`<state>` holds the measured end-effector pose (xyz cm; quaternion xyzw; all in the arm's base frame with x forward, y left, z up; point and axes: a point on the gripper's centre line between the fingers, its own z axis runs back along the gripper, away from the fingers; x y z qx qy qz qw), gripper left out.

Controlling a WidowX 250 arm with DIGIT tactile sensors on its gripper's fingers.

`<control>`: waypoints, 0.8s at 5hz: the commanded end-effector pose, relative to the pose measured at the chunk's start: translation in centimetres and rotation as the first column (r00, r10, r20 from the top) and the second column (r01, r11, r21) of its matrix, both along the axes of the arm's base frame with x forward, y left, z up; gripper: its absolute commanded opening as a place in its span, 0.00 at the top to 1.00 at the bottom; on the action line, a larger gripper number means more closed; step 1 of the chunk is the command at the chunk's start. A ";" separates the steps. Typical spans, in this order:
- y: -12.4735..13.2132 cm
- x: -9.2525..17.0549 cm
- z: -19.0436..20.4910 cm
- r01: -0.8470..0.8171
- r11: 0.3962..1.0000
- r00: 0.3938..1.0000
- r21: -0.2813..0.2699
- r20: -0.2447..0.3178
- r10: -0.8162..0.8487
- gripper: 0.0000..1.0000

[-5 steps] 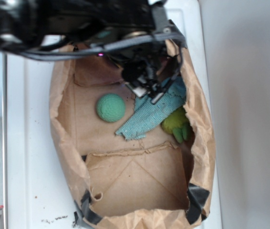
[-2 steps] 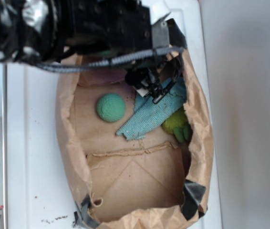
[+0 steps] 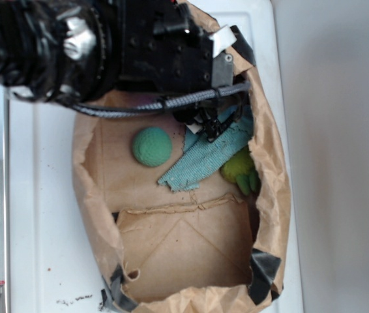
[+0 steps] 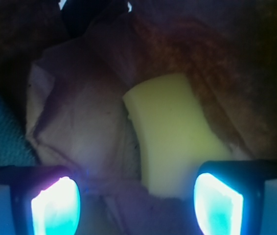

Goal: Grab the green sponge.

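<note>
A bag (image 3: 87, 189) lies open on the surface (image 3: 41, 215), its mouth toward the camera. Inside it, the ball (image 3: 152, 146) sits toward 10 o'clock of the bag floor, apart from everything else. The cloth (image 3: 205, 160) lies at the ball's 3 o'clock, running from 1 o'clock down to 7 o'clock. A toy (image 3: 242, 171) lies at the cloth's 4 o'clock, against the bag's 3 o'clock wall and partly under the cloth's edge. The arm (image 3: 106, 45) crosses the bag's 12 o'clock rim, with the tool (image 3: 207, 124) over the cloth's upper end, at the ball's 2 o'clock. In the wrist view a wedge (image 4: 177, 137) lies against the bag wall, between the tool's (image 4: 138, 203) fingers (image 4: 55, 203) and ahead of them.
</note>
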<state>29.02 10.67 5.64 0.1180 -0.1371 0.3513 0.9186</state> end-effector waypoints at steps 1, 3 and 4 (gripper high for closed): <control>1.5 -1.1 0.8 0.056 0.996 0.998 0.070 0.037 -0.059 0.00; 1.9 -3.4 2.7 0.076 0.997 0.997 0.016 0.024 -0.076 0.00; 2.2 -3.7 2.9 0.067 0.997 0.997 0.026 0.025 -0.068 0.00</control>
